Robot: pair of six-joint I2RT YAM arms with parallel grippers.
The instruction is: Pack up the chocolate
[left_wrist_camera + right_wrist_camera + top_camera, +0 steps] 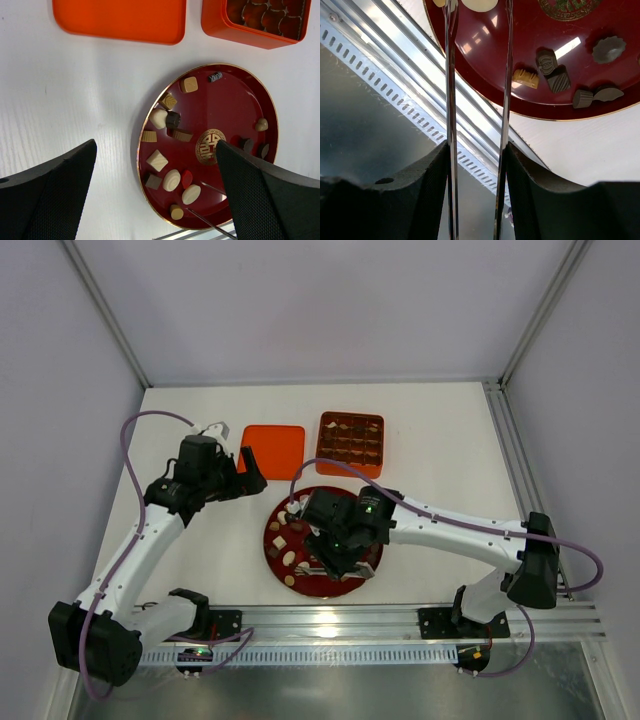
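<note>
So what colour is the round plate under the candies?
Dark red plate with a thin gold rim; the left wrist view shows it best.

Bright, even, diffuse light falls from above. The matte white table (75,100) is almost overexposed, and the shadows on it in the top view are soft and pale. In the right wrist view, white glare streaks cross the glossy dark red round plate (530,45), and the slotted aluminium rail (395,65) at the near edge gleams. The bite-sized brown and cream chocolates (157,160) are sharp and cast short shadows.
</note>
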